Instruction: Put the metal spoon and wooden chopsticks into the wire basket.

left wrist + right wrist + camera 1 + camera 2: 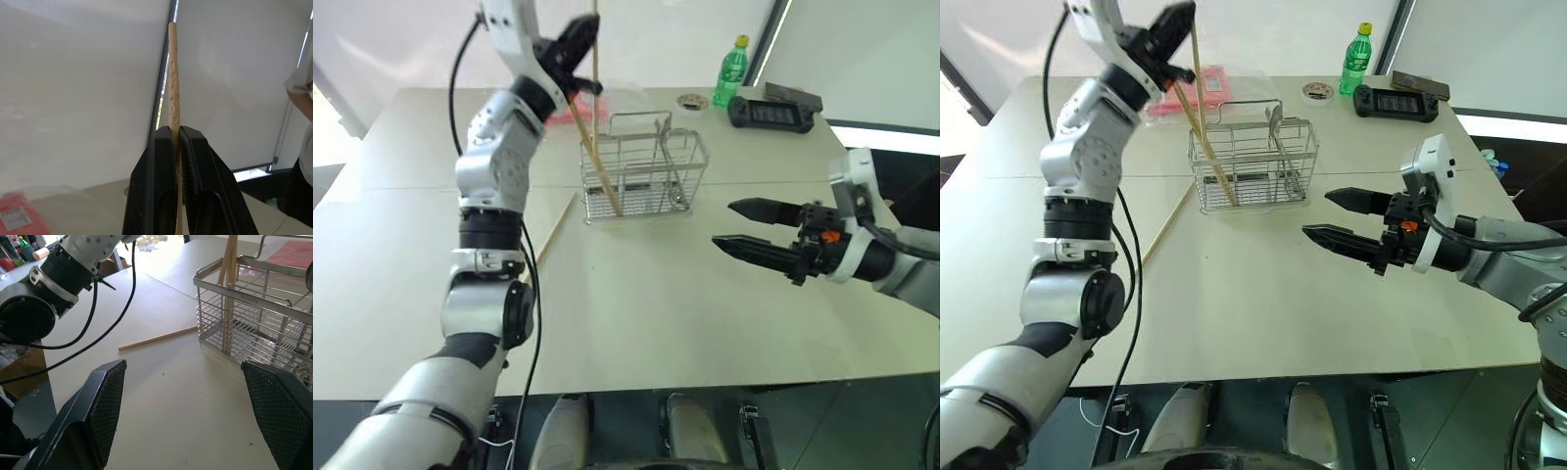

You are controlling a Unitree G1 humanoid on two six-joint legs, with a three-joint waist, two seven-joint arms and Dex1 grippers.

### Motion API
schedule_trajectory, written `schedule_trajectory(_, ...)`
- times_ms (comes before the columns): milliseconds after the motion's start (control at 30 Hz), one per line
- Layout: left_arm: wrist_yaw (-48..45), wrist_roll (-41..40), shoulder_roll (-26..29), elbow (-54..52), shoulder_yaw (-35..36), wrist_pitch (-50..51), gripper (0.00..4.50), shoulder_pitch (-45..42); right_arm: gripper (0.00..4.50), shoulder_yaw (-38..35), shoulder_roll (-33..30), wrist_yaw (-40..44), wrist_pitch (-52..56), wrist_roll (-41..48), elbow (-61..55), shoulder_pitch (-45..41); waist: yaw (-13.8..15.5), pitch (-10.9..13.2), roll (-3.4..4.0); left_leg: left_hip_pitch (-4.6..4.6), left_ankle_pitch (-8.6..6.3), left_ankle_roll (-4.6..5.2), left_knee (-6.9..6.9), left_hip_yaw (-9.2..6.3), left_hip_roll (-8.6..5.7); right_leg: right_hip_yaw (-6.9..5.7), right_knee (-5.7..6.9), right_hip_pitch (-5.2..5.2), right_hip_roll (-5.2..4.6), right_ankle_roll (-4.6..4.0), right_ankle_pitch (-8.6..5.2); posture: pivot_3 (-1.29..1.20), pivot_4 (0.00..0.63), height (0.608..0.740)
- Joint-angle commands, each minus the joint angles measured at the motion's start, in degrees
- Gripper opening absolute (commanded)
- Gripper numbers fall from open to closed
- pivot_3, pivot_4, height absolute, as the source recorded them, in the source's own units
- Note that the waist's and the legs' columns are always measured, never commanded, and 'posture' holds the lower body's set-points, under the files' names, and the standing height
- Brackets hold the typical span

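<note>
Chopsticks, three of them: one (596, 69) is pinched upright between the closed black fingers of the left gripper (576, 44), raised over the wire basket (644, 176), its lower end reaching into the basket's left compartment. A second (597, 162) already leans inside that same compartment, tilted against the rim. The third (555, 229) lies flat on the white table (636, 313), just left of the basket.

Metal spoon (663, 127) stands in the basket, its bowl poking above the rim by the arched handle. The basket sits toward the table's far edge, near the middle.

Right gripper (736, 225) hovers above the table to the basket's right, fingers spread wide, holding nothing.

Behind the basket lies a red packet (1197, 94). Along the far edge stand one green bottle (731, 70), a small round lid (692, 101) and a black handheld controller (771, 113).
</note>
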Motion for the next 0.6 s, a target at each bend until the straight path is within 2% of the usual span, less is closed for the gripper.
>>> schedule_trajectory(33, 0.48, -0.08, -0.33, -4.77, -0.45, -0.27, 0.10, 0.84, 3.89, -1.89, -0.61, -0.87, -0.89, 1.37, -0.53, -1.14, 0.00, 0.00, 0.00, 0.00, 0.00, 0.00, 0.00, 0.00, 0.00, 0.00, 0.00, 0.00, 0.00, 0.00, 0.00, 0.00, 0.150, 0.721)
schedule_trajectory(67, 0.66, -0.27, -0.51, -5.47, -0.52, 0.12, 0.10, 1.52, 3.89, -1.75, -0.64, -1.04, -0.91, 1.29, -0.24, -1.42, 0.01, 0.00, 0.00, 0.00, 0.00, 0.00, 0.00, 0.00, 0.00, 0.00, 0.00, 0.00, 0.00, 0.00, 0.00, 0.00, 0.150, 0.721)
schedule_trajectory(167, 1.64, -1.08, -1.00, -7.59, -0.25, 1.56, 1.10, 3.24, 3.89, -1.40, -0.49, -1.68, -0.74, 1.66, 0.77, -2.71, 0.02, 0.00, 0.00, 0.00, 0.00, 0.00, 0.00, 0.00, 0.00, 0.00, 0.00, 0.01, 0.00, 0.00, 0.00, 0.00, 0.150, 0.721)
schedule_trajectory(367, 4.65, -4.80, -1.06, -10.56, 2.79, 6.40, 4.20, 3.82, 3.89, -0.46, -0.45, -1.50, -0.77, 1.22, 2.51, -4.19, 0.01, 0.00, 0.00, 0.00, 0.00, 0.00, 0.01, -0.01, 0.00, 0.00, 0.00, 0.01, 0.00, 0.00, 0.00, 0.00, 0.150, 0.721)
schedule_trajectory(400, 4.99, -5.74, -0.55, -10.86, 3.54, 7.58, 4.41, 3.66, 3.89, -0.25, -0.41, -1.39, -0.84, 0.98, 2.75, -4.35, 0.01, 0.00, 0.00, 0.00, 0.00, 0.00, 0.01, -0.01, 0.00, 0.00, 0.00, 0.01, 0.00, 0.00, 0.00, 0.00, 0.150, 0.721)
schedule_trajectory(467, 5.29, -6.93, 1.41, -11.82, 4.62, 10.10, 4.41, 3.11, 3.89, 0.07, -0.34, -1.30, -0.95, 0.69, 3.10, -4.64, -0.09, 0.00, 0.00, 0.00, 0.00, 0.00, 0.01, -0.01, 0.00, 0.00, 0.00, 0.01, 0.00, 0.00, 0.00, 0.00, 0.150, 0.721)
schedule_trajectory(600, 4.19, -9.19, 10.17, -12.75, 5.75, 19.72, 4.41, -0.34, 3.89, 0.57, -0.08, -1.32, -1.11, 0.57, 3.39, -5.07, -0.33, 0.01, 0.01, 0.01, 0.00, 0.01, 0.00, -0.01, 0.01, 0.01, 0.06, -0.06, 0.04, 0.00, 0.00, 0.00, 0.150, 0.721)
